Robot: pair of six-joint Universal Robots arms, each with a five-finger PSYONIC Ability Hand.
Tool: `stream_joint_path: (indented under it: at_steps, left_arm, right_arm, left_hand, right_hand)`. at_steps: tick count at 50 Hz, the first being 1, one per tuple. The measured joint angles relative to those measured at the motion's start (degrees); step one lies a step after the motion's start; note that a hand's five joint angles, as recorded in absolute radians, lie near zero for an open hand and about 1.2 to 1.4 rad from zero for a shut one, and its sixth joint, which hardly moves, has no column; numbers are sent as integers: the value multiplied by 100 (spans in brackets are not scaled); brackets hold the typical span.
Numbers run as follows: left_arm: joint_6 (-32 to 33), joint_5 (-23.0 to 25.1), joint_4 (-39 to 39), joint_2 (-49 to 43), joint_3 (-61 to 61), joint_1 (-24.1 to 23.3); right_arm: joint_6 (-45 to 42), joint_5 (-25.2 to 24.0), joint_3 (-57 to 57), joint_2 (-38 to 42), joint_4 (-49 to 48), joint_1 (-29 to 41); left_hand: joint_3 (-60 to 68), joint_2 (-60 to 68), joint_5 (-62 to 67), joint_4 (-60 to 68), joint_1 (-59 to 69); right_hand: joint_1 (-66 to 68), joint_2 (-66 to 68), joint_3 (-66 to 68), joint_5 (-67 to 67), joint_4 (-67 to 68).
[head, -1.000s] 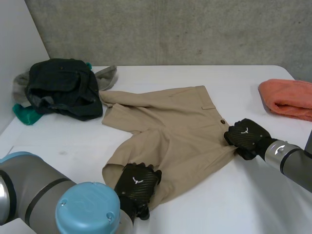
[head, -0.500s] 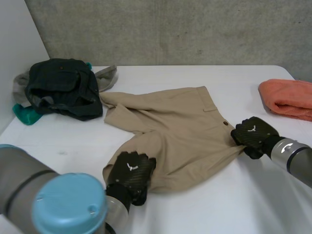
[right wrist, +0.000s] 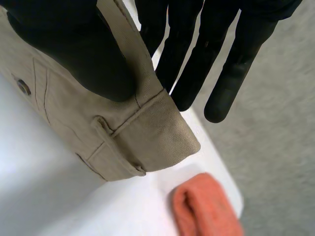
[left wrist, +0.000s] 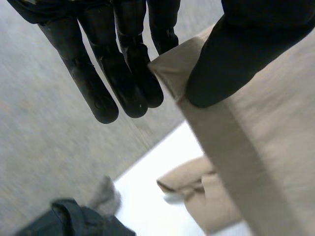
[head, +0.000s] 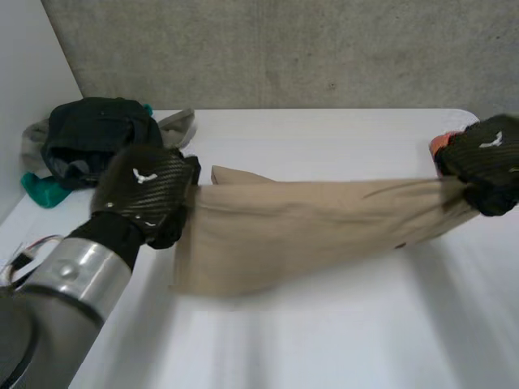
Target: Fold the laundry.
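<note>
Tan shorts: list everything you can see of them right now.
The tan shorts look like woven khaki cloth. They are held up and stretched nearly taut between both hands above the white table. The left hand pinches a hemmed edge between thumb and fingers. The right hand pinches the waistband end, where a belt loop and a button show. The slack lower part hangs in folds.

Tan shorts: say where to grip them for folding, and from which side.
Pinch opposite corners from either side: right hand on the waistband corner by the belt loop, left hand on the far corner. Stretched so, the tan shorts should hang flat.
</note>
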Motion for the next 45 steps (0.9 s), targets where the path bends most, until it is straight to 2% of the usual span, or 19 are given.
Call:
stream_joint_path:
  at_steps: [5,7,12,17,20,24,28,32,38,39,40,42,43,45]
  left_arm:
    - [-8,798,92,-894,354,348]
    - [-5,953,140,-1165,559,390]
    - [32,1244,316,-2271,1889,495]
    - [201,1227,504,-2986,3538,627]
    - [384,1104,972,-3246,4669,705]
    - [508,815,1784,-3283,5388,761]
    - [541,431,2631,-3151,5603,796]
    - [531,248,2795,-3042,5383,784]
    - [400,202,2217,-2992,4570,687]
    - [333,202,2096,-2993,4436,657]
    - [258,202,1983,-2997,4315,627]
    - [-55,200,1671,-3013,4014,539]
    - [-241,203,1531,-3023,3906,500]
    - [-635,208,1270,-3047,3749,434]
  right_arm:
    - [35,257,-309,1046,-97,120]
    - [66,369,-460,1343,-171,189]
    - [413,1054,-1404,2400,-818,629]
    - [931,1596,-2306,2726,-1925,944]
    - [1528,1872,-2881,2761,-3442,1087]
    - [1997,1970,-3083,2728,-4852,1114]
    - [2273,1976,-3124,2723,-5904,1138]
    - [2324,1957,-3073,2747,-6030,1232]
    - [2303,1846,-2680,2707,-5213,1406]
    - [2301,1811,-2587,2682,-5098,1429]
    - [2297,1769,-2485,2648,-4995,1451]
    - [2283,1636,-2213,2512,-4795,1511]
    - [2276,1579,-2114,2445,-4742,1534]
    - [2253,1450,-1891,2267,-4647,1586]
  left_hand:
    - [0,3,10,0,0]
    - [0,3,10,1,0]
    - [15,7,10,3,0]
    - [20,9,10,5,0]
    - [20,9,10,9,0]
    - [20,9,10,20,0]
    - [19,9,15,20,0]
    - [20,9,37,20,0]
    - [13,3,29,13,9]
    - [-435,-450,-328,-354,-81]
    - [-1236,-1259,-1106,-1134,-865]
    - [-2925,-2981,-2947,-2992,-2971]
    - [-4278,-4341,-4342,-4377,-4009]
    - [-5033,-5085,-5118,-5147,-4147]
  right_hand:
    - [0,0,0,1,0]
    - [0,0,0,2,0]
    - [26,0,1,3,1]
    - [27,0,13,2,1]
    - [27,0,14,3,2]
    - [33,7,14,2,3]
    - [62,16,14,5,3]
    - [62,17,14,5,4]
    - [62,33,31,5,6]
    - [62,33,31,5,9]
    - [62,33,31,5,11]
    - [62,33,32,5,15]
    - [62,33,31,5,16]
    - [62,33,32,5,23]
